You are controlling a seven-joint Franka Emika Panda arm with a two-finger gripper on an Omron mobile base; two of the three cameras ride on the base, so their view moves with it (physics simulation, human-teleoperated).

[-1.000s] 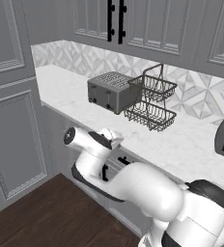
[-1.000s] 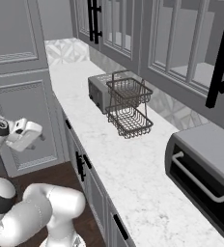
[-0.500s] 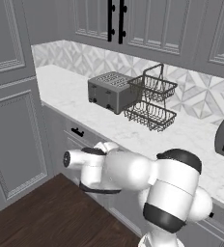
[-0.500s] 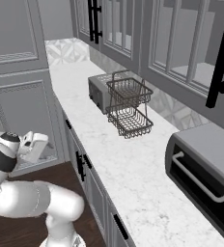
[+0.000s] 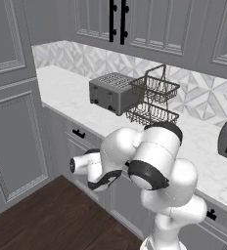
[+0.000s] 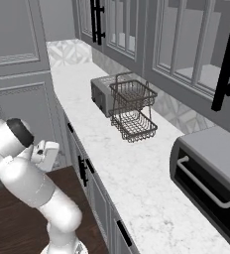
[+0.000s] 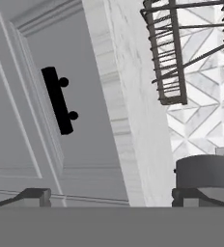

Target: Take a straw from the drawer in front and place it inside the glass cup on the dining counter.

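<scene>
The worktop point(image 5: 81, 105) is white marble with faint grey veins, smooth and slightly glossy. The drawer point(image 7: 46, 111) front is matt grey painted panel, its bar handle point(image 7: 58, 100) matt black. The toaster point(image 5: 109, 92) looks like dull brushed metal. The two-tier basket point(image 6: 132, 111) is dark thin wire. The backsplash point(image 5: 86, 61) shows pale patterned tile. The floor point(image 5: 52, 219) is dark wood planks. The arm point(image 5: 149, 161) is glossy white plastic.

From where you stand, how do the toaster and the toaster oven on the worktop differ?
The toaster is a small closed box with slots in its top; the toaster oven is much bigger, with a front door and a pale bar handle. The toaster sits left of the wire basket rack, the toaster oven right of it. Both are grey and stand on the marble worktop by the wall.
</scene>
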